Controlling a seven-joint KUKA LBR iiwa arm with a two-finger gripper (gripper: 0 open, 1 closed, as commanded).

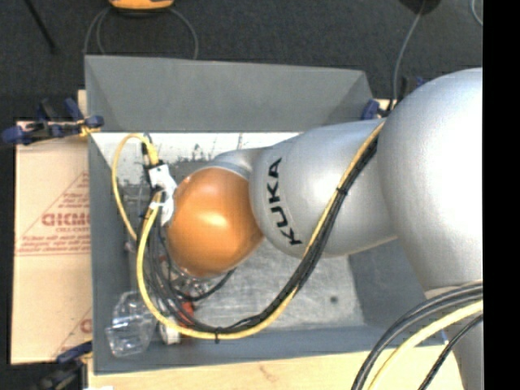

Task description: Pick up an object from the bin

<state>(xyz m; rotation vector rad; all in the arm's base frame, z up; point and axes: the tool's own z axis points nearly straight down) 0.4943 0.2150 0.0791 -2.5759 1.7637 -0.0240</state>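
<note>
Your gripper (184,288) sat at the bin's (244,104) eight o'clock, just beside a clear plastic piece (130,325) at seven; you couldn't tell its spread.

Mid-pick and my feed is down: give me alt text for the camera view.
The silver KUKA arm reaches from the right down into the grey metal bin, its orange wrist cover over the bin's left half. A clear plastic thing lies in the bin's lower left corner, beside the arm's yellow and black cables.

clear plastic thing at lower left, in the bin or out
In. The clear plastic thing lies inside the bin, tucked into its corner.
</note>
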